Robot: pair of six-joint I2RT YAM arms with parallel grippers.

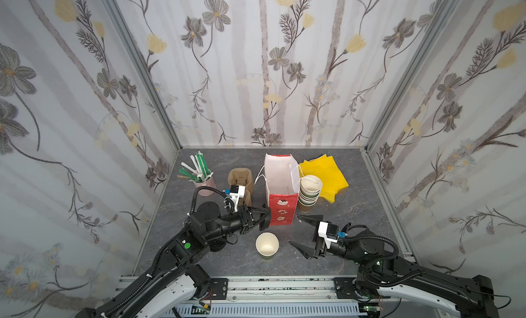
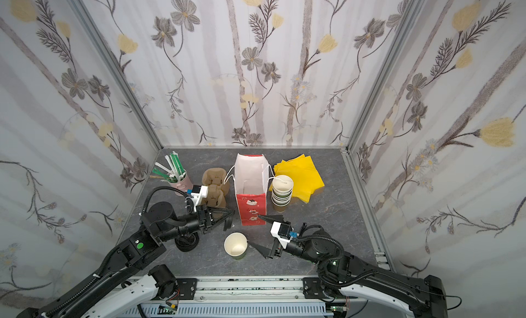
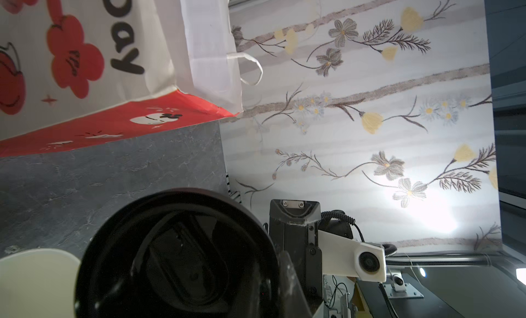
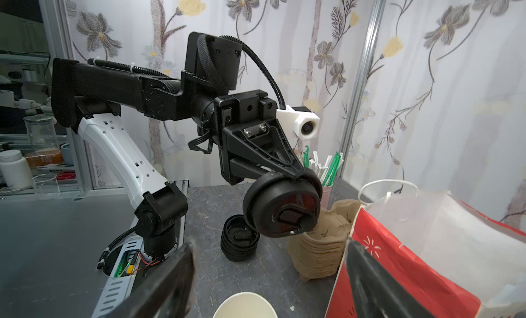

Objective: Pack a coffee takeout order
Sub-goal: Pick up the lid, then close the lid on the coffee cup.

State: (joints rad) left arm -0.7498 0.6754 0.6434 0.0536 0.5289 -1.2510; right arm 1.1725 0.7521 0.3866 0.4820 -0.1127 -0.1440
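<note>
Grey veined tabletop boxed in by floral-papered walls on aluminium posts. Centre of both top views: red paper bag upright, mouth open. Just below it, unlidded paper cup standing alone. Left of the cup, left gripper clenched on a black lid, clear of the surface. Right of the cup, right gripper spread wide, grasping nothing. Pulp carriers stacked left of the bag; yellow napkins upper right; green straws upper left.
</note>
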